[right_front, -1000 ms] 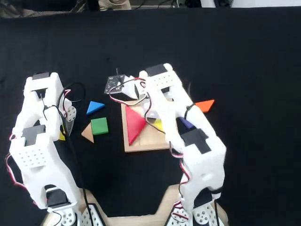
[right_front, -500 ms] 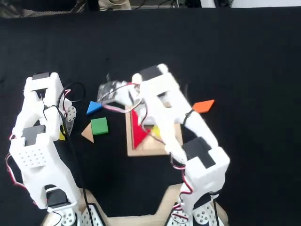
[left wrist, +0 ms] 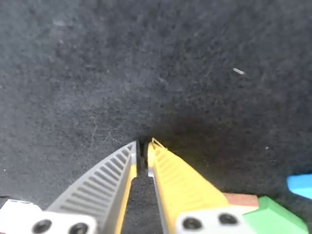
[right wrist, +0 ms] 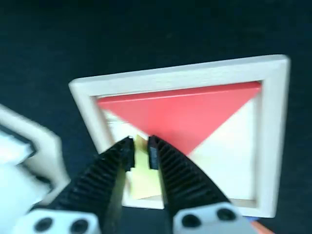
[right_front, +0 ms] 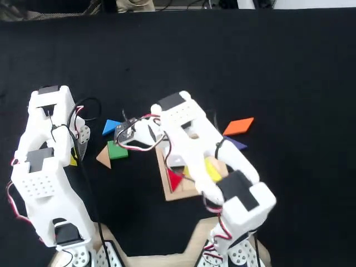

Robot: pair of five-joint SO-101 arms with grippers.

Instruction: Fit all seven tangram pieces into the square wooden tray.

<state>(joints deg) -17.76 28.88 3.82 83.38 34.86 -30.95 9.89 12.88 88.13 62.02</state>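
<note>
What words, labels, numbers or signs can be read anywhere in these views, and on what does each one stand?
None can be read. The wooden tray, the red triangle, the green square, the orange parallelogram and the black cloth carry no print, and no legible marking shows on the arms' white housings.

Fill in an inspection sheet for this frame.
Surface: black cloth.
Job's things: tray holds red triangle and yellow piece; blue triangle, green square, tan triangle, orange piece, purple piece lie outside.
Clutter: nothing seen.
Grippers: left gripper shut, empty, over cloth; right gripper over the yellow piece, grip unclear.
Cables: wires loop beside the green square.
Surroundings: wooden board at the cloth's front edge.
</note>
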